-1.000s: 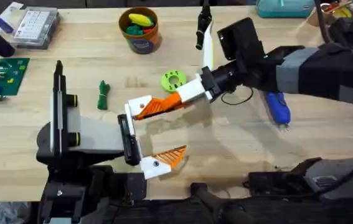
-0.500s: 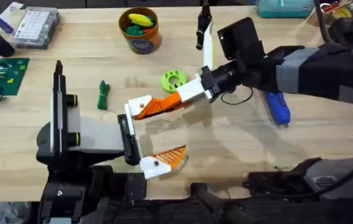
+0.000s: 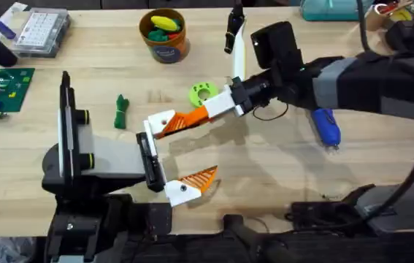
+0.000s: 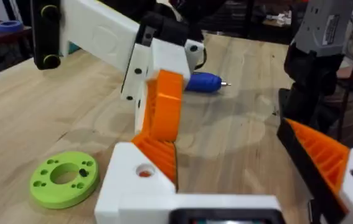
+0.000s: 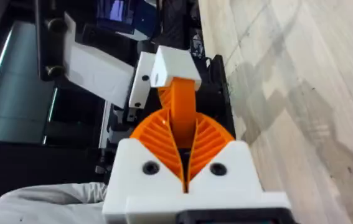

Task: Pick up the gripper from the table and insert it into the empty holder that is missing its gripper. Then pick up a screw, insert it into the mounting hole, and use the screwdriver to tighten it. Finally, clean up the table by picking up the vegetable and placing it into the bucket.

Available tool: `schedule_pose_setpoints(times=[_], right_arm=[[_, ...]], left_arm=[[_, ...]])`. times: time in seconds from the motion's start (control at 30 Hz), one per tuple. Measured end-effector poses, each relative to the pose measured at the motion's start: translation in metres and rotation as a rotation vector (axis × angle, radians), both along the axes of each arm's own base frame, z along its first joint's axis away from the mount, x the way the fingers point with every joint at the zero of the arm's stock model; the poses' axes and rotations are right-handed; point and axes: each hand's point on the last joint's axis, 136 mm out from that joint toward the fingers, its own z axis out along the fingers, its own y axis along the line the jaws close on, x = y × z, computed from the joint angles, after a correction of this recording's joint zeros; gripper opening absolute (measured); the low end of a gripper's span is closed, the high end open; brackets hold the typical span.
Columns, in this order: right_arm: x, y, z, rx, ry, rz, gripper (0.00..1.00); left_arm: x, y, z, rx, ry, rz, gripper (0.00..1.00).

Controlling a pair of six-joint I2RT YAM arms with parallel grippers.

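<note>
Grips the gripper piece (image 3: 164,123) in the right tool (image 3: 210,112), orange pads pressed together on the piece's orange tip. Puts the piece's white base against the upper end of the left arm's black rail, near bench (image 3: 280,172) centre, angled from 2 o'clock down to 8 o'clock. Cannot tell whether the base is seated in the holder.

Shows the left tool (image 3: 199,150) spread wide apart, nothing between. Has its lower finger (image 3: 192,184) at 6 o'clock from the held piece, well apart from it.

Finds the vegetable (image 3: 121,111) lying flat on the bench at 9 o'clock from the held piece, near but apart, untouched.

Places the bucket (image 3: 164,36) upright at 12 o'clock on the bench, with yellow, green and red toys inside.

Spots the screwdriver (image 3: 326,128) flat on the bench at 3 o'clock, just past the right arm's wrist, bit toward 6 o'clock.

Notes a lime-green ring (image 3: 204,93) at 12 o'clock from the right tool, just beside it. Notes a clear compartment box (image 3: 42,31) at 10 o'clock and a green circuit board (image 3: 2,89) at 9 o'clock, both at the bench edge.
</note>
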Motion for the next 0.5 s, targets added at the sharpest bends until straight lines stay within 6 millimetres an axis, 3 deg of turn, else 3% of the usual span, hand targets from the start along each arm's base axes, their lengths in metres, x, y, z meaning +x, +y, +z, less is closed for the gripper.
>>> schedule_pose_setpoints(times=[0.5], right_arm=[[-0.0003,0.0037,0.0011,-0.013,0.036,-0.002,0.008]], left_arm=[[0.0022,0.001,0.0,-0.001,0.005,0.013,0.988]])
